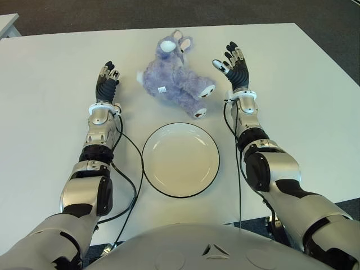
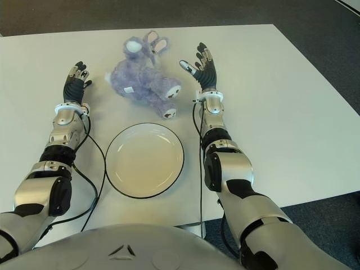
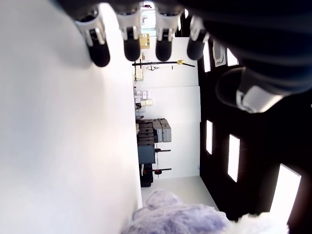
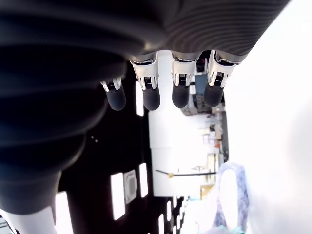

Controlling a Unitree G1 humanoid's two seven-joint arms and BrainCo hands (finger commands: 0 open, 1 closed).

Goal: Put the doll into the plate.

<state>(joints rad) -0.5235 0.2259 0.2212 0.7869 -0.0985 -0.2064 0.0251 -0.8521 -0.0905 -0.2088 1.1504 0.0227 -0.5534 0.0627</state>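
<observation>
Two hands flank a purple plush doll [image 1: 175, 80] lying on its side on the white counter [image 1: 56, 56]. The left hand [image 1: 106, 80] shows to the doll's left, apart from it, fingers [image 3: 132, 48] extended and holding nothing. The right hand [image 1: 233, 66] stands just beside the doll's right side, its fingers [image 4: 180, 95] spread straight and empty, thumb angled toward the plush. A white plate [image 1: 180, 160] with a dark rim sits on the counter nearer the robot, between the forearms; the doll's foot is near its far edge.
</observation>
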